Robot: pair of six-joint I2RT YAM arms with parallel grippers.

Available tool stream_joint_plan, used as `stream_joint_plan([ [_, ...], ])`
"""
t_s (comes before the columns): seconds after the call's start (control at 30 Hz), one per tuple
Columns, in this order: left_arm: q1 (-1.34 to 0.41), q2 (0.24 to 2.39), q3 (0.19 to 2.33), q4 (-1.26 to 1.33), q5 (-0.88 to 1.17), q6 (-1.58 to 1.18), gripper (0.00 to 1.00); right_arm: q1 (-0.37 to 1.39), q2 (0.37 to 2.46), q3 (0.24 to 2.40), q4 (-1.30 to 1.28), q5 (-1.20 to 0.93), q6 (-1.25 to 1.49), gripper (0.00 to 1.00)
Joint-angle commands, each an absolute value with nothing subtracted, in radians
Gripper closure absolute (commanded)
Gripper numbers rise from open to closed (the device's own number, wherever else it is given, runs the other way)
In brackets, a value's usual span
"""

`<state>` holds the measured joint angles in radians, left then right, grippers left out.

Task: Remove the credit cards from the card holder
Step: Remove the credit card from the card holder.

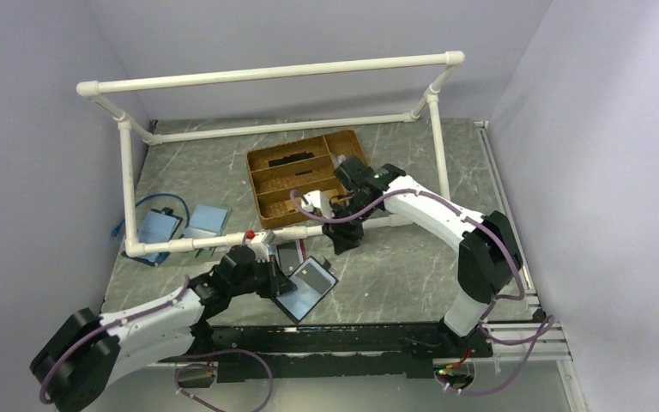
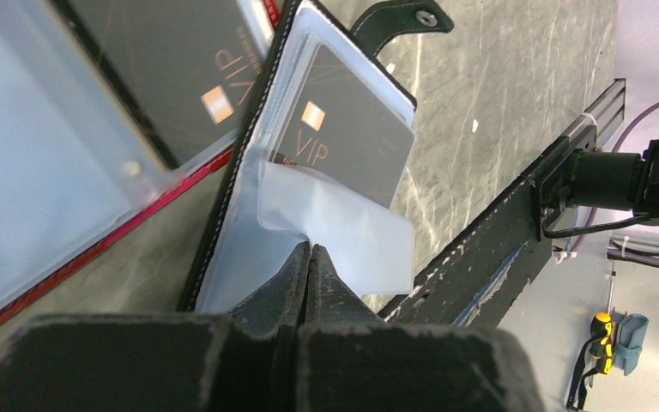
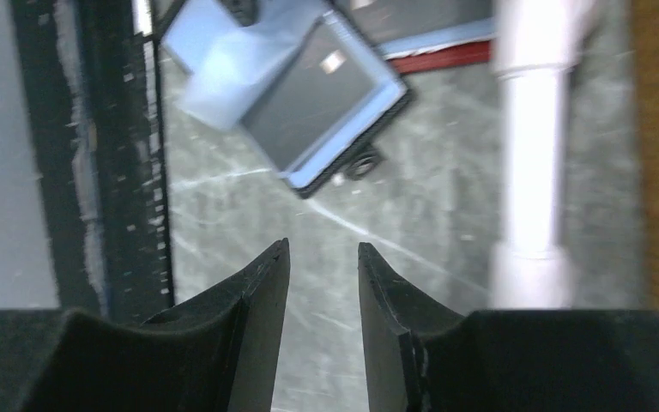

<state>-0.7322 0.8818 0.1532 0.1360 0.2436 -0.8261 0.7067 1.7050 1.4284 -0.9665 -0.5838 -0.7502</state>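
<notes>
Left claw (image 2: pixel 309 257), fingers pressed together, pinches the card holder (image 2: pixel 240 154) by its clear sleeve (image 2: pixel 352 240). The holder lies open on the surface (image 1: pixel 395 275), close to the black rail (image 2: pixel 480 249) at the near edge, with a dark card (image 2: pixel 352 137) in its pocket. I see the left arm reaching low. Right claw (image 3: pixel 323 253), spread and empty, hovers over bare surface between holder and white pipe (image 3: pixel 528 129).

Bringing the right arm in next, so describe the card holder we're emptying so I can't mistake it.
Start at the white pipe frame's near bar. Just on its near side two open holders lie side by side; ours is the card holder pinched by the left claw, black-edged with a snap tab, not the red-edged holder.
</notes>
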Motion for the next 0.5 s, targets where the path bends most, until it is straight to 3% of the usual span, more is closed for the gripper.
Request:
stream_joint_plan([
  [0.0, -0.729, 1.022, 0.269, 0.284, 0.336, -0.770, 1.00, 0.633, 1.619, 1.305, -0.887, -0.835, -0.777, 0.62],
  [0.27, -0.730, 1.301, 0.410, 0.406, 0.445, -0.752, 1.00, 0.560, 1.592, 1.255, -0.928, -0.945, -0.892, 0.61],
  [0.47, -0.730, 1.354, 0.437, 0.421, 0.485, -0.761, 1.00, 0.560, 1.533, 1.144, -0.906, -1.013, -1.072, 0.61],
])
